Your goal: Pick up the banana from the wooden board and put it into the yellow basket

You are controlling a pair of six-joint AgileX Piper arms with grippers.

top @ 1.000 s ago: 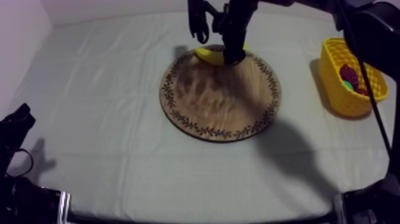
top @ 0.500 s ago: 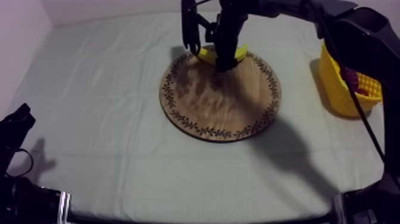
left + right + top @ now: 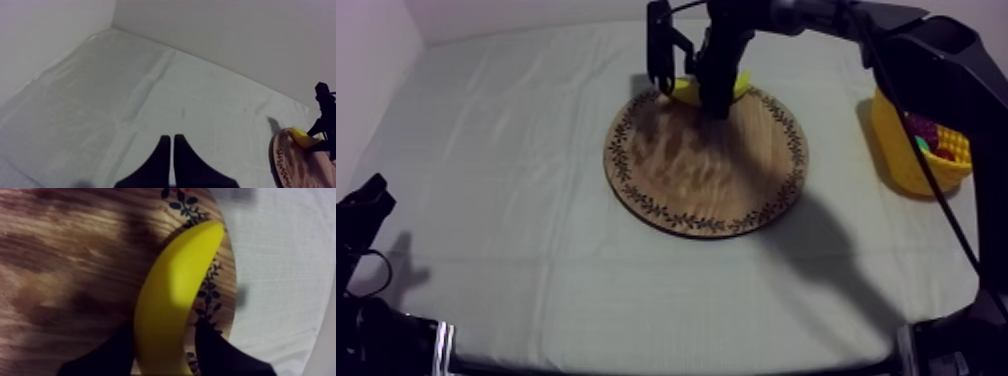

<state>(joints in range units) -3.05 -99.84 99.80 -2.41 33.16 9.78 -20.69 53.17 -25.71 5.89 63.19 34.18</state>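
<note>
Shifted since a second ago: right gripper, now lower and slightly leftward. Its fingers are closing on the banana, which lies on the wooden board's far rim. Yellow basket: at the table's right. Left gripper: fingers together, holding nothing.

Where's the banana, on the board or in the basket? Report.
On the board: the banana lies along its patterned rim, right gripper closing on it.
</note>
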